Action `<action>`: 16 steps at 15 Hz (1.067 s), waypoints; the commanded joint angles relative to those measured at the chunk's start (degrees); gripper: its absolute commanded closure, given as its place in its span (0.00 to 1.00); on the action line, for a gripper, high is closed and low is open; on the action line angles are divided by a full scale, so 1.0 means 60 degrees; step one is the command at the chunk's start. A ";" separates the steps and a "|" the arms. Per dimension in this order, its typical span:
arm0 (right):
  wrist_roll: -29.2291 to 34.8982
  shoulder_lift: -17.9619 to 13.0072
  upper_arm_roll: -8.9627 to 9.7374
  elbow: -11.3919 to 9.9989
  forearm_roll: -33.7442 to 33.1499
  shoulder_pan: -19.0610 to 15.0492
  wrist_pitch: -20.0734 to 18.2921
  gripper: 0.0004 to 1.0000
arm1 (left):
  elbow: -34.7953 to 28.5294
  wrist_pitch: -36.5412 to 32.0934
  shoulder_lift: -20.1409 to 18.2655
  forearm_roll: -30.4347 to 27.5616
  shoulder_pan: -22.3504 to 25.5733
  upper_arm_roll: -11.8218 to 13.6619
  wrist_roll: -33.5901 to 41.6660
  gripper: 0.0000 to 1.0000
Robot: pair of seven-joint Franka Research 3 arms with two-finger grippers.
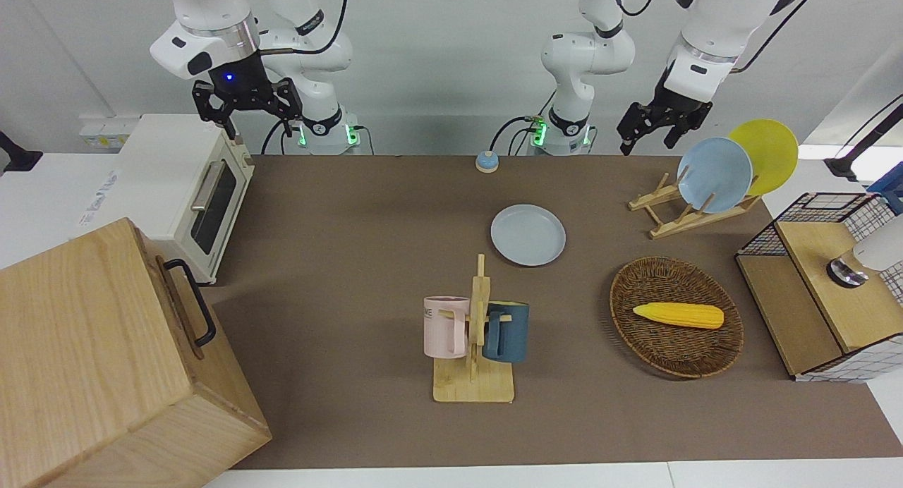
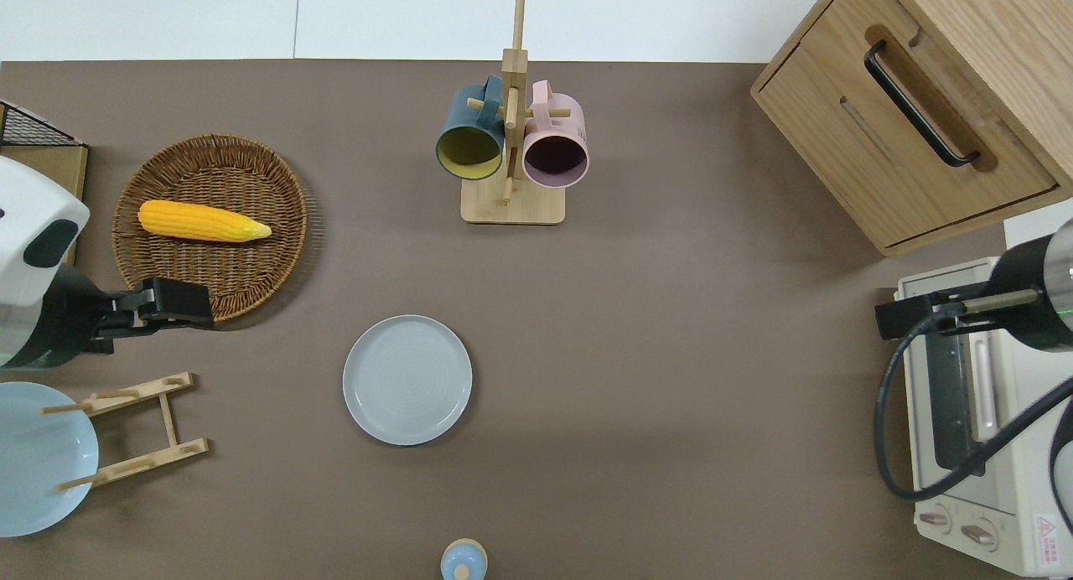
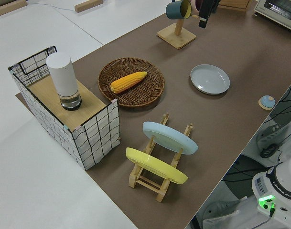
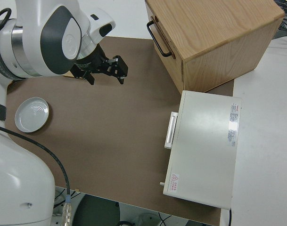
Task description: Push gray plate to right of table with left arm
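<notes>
Spanning nearly every view, the brown bench [image 1: 353, 262] carries all items listed below, largest first.

Wooden cabinet [image 1: 99, 361], lower left of the front view; white toaster oven [image 1: 183, 192] above it. Both sit at the end toward which the plate must travel.

Left arm [image 1: 712, 29], upper right of the front view; left gripper [image 2: 180, 303] hangs over the edge of the wicker basket [image 2: 209, 228], well apart from the plate. Fingers are spread wide.

Right arm parked, right gripper [image 1: 247, 100] at upper left of the front view, fingers spread.

Wire-sided box [image 1: 825, 290] with a white cylinder [image 3: 64, 81] on it, right edge of the front view.

Dish rack [image 1: 695, 209] holding a sky-blue plate [image 1: 714, 174] and a yellow plate [image 1: 769, 153].

Gray plate [image 2: 407, 380]: flat on the bench, centre-left of the overhead view, untouched.

Mug stand [image 2: 511, 144] with a blue and a pink mug, upper centre overhead.

Corn cob [image 2: 201, 220] in the basket; small blue knob [image 2: 463, 561], bottom centre overhead.

Risks, as judged: the low rim gives little purchase, so fingers may ride over it or spin the plate off course toward the knob. Descending from here could clip basket or rack. Push path itself appears open.
</notes>
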 commanded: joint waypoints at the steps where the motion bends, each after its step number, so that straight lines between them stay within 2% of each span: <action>1: -0.0189 -0.0069 0.0024 -0.0039 0.0023 -0.0065 -0.0014 0.00 | 0.0147 -0.0243 0.0028 0.0207 -0.0069 0.0017 -0.0006 0.01; 9: -0.0189 -0.0069 0.0024 -0.0039 0.0023 -0.0065 -0.0014 0.00 | 0.0161 -0.0229 0.0028 0.0221 -0.0113 0.0031 0.0023 0.01; 12: -0.0189 -0.0069 0.0009 -0.0039 0.0023 -0.0065 -0.0014 0.00 | 0.0146 -0.0229 0.0028 0.0207 -0.0186 0.0339 0.0067 0.01; 16: -0.0189 -0.0069 0.0024 -0.0039 0.0023 -0.0065 -0.0014 0.00 | -0.0029 -0.0171 -0.0074 0.0207 -0.0172 0.0252 0.0038 0.01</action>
